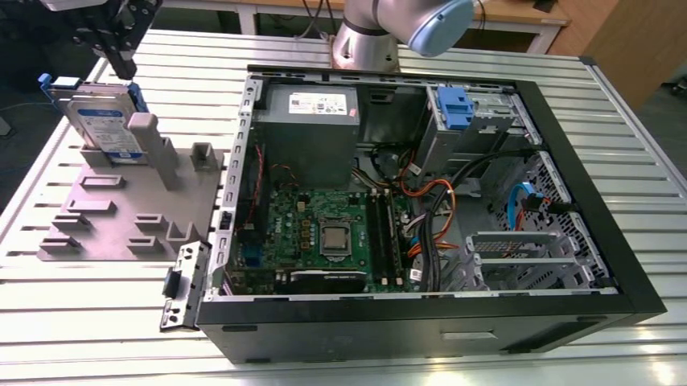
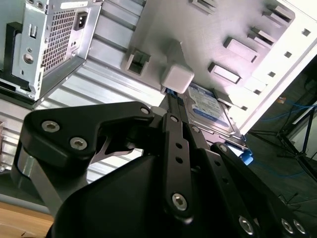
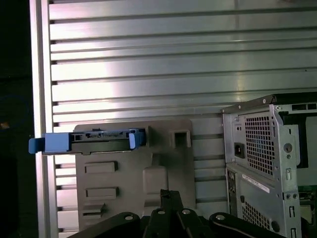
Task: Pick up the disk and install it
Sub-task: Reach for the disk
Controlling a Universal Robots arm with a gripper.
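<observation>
Hovering with claw (image 1: 121, 69) clenched empty, near top edge of hard disk (image 1: 102, 121); disk standing on edge in grey fixture (image 1: 118, 217) below claw, open computer case (image 1: 429, 322) sitting well aside.

**A robotics lab bench with an opened computer**

The place reads as a robotics lab or workshop. The work surface is a slotted aluminium table (image 1: 96, 338), and the base of a robot arm (image 1: 371, 36) rises at its far edge. A desktop computer case (image 1: 429, 318) lies on its side with the panel off, leaving its motherboard (image 1: 322, 233), power supply (image 1: 309, 121) and loose wiring (image 1: 429, 193) exposed. Beside it, at the exterior view's left, a grey fixture plate (image 1: 108, 217) with moulded slots holds the disk (image 1: 102, 121) upright. Wooden benches (image 1: 504, 12) stand behind the table. In the second wrist view, cables (image 2: 297, 105) trail across a dark area beyond the table's edge.
</observation>
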